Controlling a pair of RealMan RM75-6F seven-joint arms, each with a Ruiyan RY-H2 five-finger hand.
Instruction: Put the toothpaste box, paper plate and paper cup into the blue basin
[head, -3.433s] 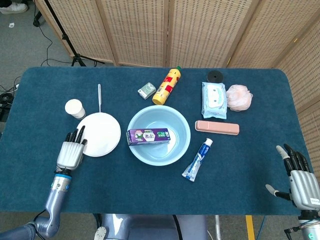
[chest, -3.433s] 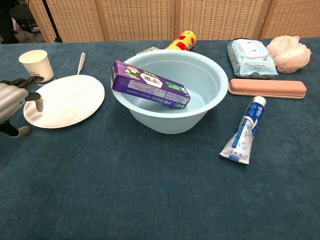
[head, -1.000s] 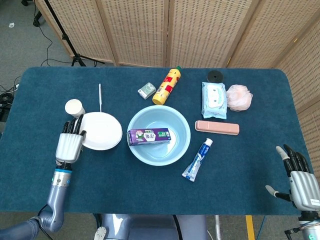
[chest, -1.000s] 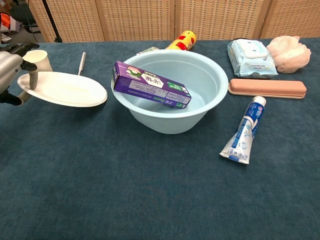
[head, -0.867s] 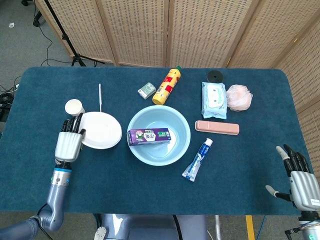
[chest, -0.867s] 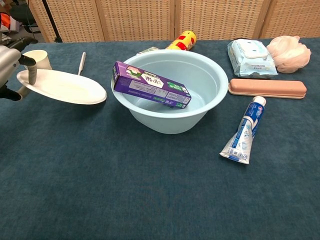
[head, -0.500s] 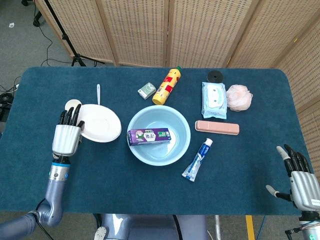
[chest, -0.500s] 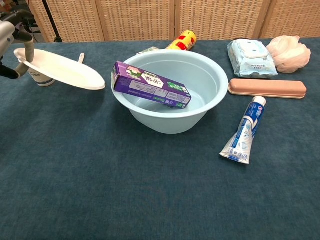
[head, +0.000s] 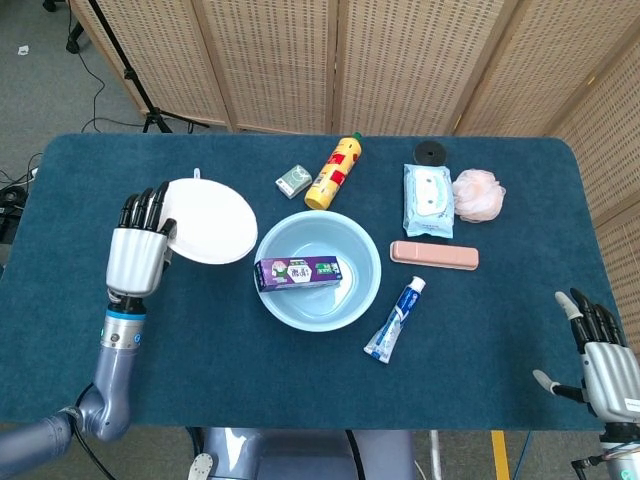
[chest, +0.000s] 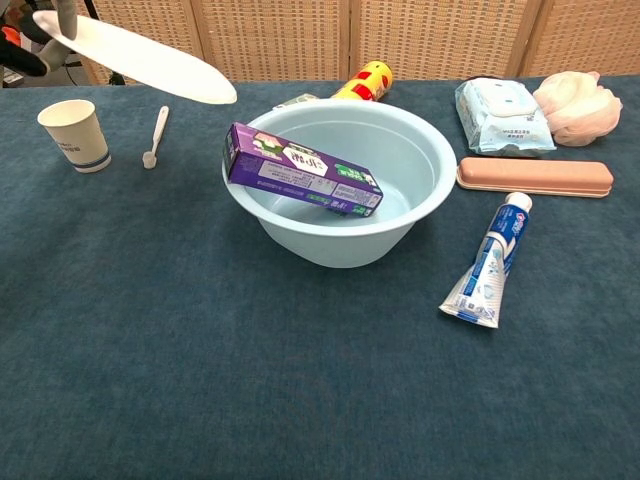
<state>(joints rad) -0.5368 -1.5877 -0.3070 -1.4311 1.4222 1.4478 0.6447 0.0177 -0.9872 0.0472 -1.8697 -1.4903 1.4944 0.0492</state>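
Although the paper plate (head: 208, 221) looks broad, it is judged to be very light and thin, so that little force is needed but a pinch at the rim can let it sag or swing. It is held at its left edge by the left hand (head: 138, 255), lifted off the table (head: 300, 390) and tilted, its free edge reaching toward the blue basin (head: 362, 285) without being over it, as seen in the chest view. Because only one edge is pinched, the plate is expected to flex and to catch air if it is swung fast; a slow carry is called for, and a release low over the basin.

The toothpaste box (head: 296, 272) is already lodged in the basin, propped aslant with one end up on the left rim. A stiff, light carton is assumed, and the plate may be caught on that raised end when it is dropped in.

The paper cup (chest: 75, 135) is left standing upright on the table, near the white spoon (chest: 155, 135). It is judged crushable, so a gentle grasp around its side wall is advised rather than at the lip.

The right hand (head: 606, 369) is seen at the table's near right corner, fingers spread and nothing held.
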